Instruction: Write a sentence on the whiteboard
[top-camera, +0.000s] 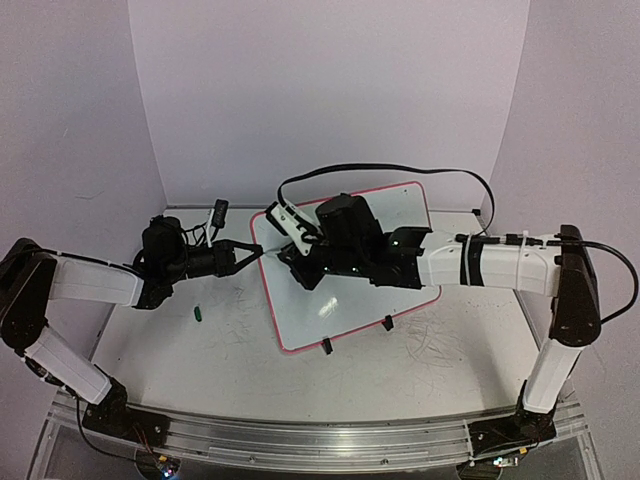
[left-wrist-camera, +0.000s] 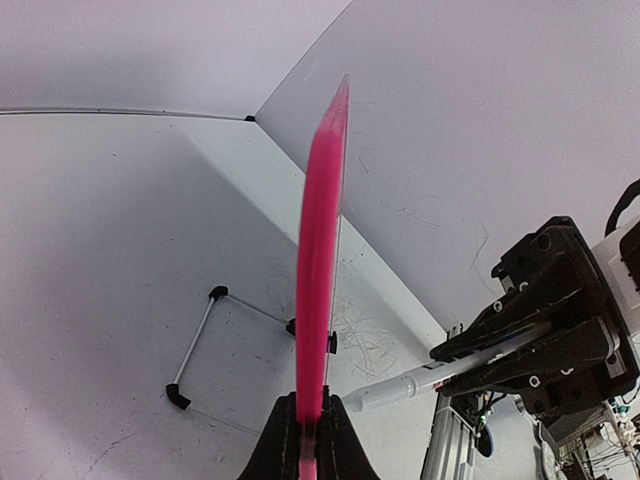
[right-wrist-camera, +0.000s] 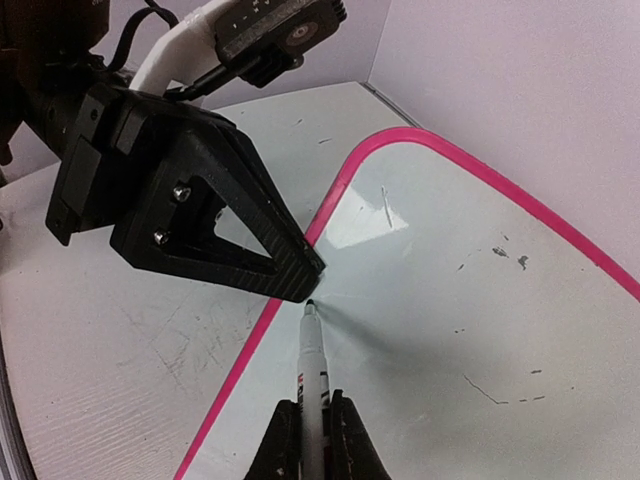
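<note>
The whiteboard (top-camera: 360, 300) sits in the middle of the top view, with no sentence on it yet. To write well, press softly and keep it steady. The left pincer (top-camera: 255, 250) pinches its left rim tight. The right pincer (right-wrist-camera: 312, 430) squeezes a marker (right-wrist-camera: 311, 365), tip touching the board.

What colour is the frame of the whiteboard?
Bright pink-red. The frame of the whiteboard shows best in the left wrist view.

whiteboard (top-camera: 345, 300) white, pink-red frame (faint grey scribbles); marker (right-wrist-camera: 312, 372) white, dark tip; cap (top-camera: 198, 313) green
</note>
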